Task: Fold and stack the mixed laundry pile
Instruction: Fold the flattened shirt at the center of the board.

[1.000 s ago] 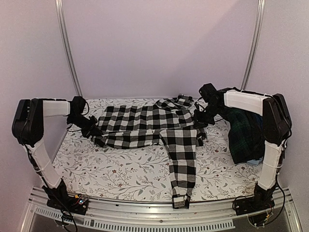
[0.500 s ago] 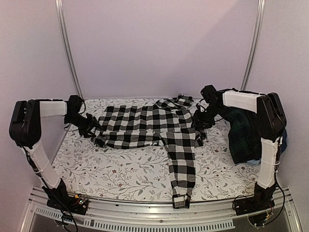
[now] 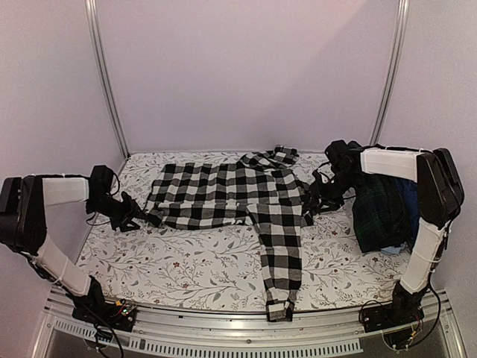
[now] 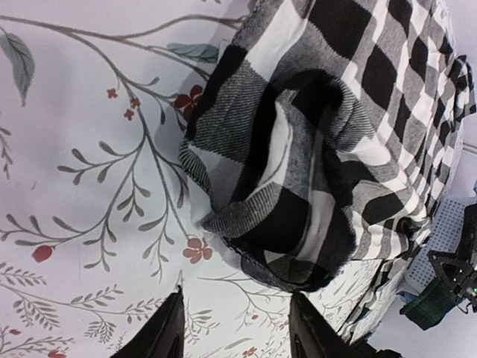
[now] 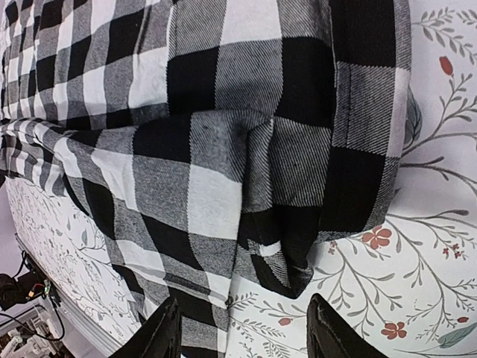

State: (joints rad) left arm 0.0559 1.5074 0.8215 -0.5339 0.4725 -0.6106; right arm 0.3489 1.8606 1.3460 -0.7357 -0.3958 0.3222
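I see the black-and-white checked shirt point(image 3: 223, 192) lying spread across the middle of the table point(image 3: 179, 261), with one sleeve reaching down to the near edge. The fingers of the left gripper point(image 4: 237, 334) stand apart just beside the bunched left end of the shirt and hold nothing. The right gripper point(image 5: 242, 332) has its fingers apart too (cloth lies below them, not clamped). The dark plaid garment point(image 3: 381, 209) sits heaped at the right side.

White cloth table covering point(image 3: 201, 261) printed with grey-green sprigs and small red flowers, plain lilac back wall point(image 3: 246, 74), two silver metal posts point(image 3: 106, 74), ribbed aluminium rail point(image 3: 223, 328) along the near edge
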